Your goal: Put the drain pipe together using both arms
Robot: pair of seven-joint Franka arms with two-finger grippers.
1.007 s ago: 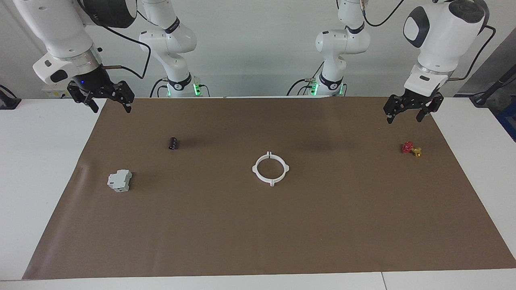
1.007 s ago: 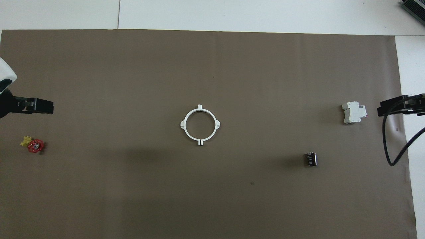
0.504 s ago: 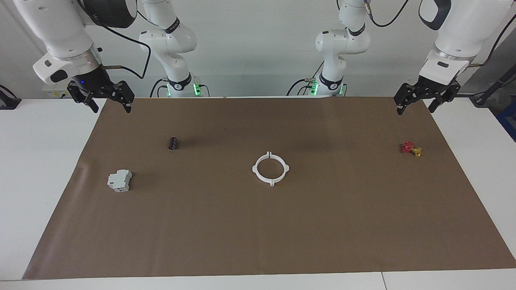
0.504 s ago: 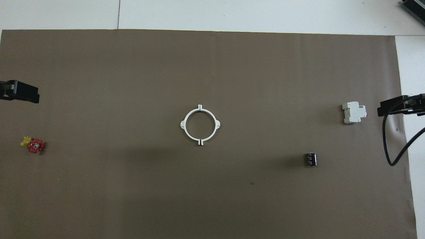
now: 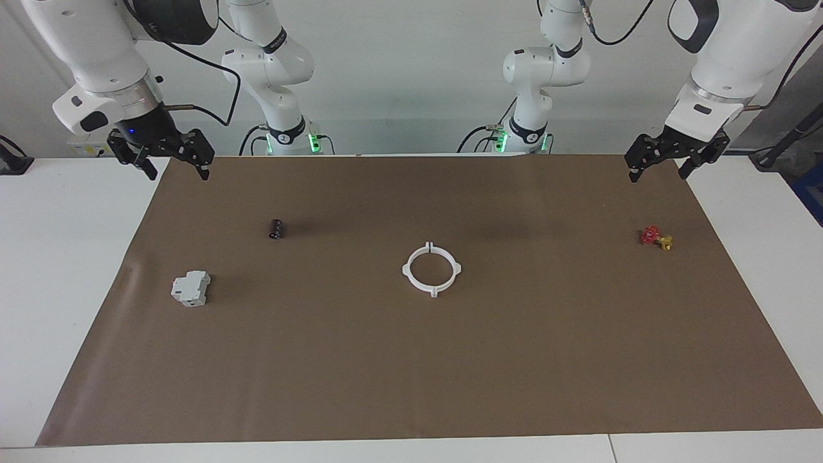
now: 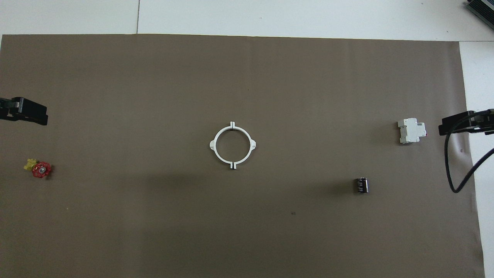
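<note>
Lifted and drawn back since a second ago, the left gripper (image 5: 660, 169) now hangs with fingers spread over the brown mat's (image 5: 411, 360) corner at the left arm's end, while the right gripper (image 5: 172, 164) stays put, equally spread, over the mat's corner at the right arm's end. Both arms wait. Mid-mat lies the drain pipe (image 5: 432, 269), its two white arcs closed into a flat ring, well apart from the red-and-yellow valve (image 5: 655, 237), the black cylinder (image 5: 276, 228) and the grey-white block (image 5: 191, 288).
</note>
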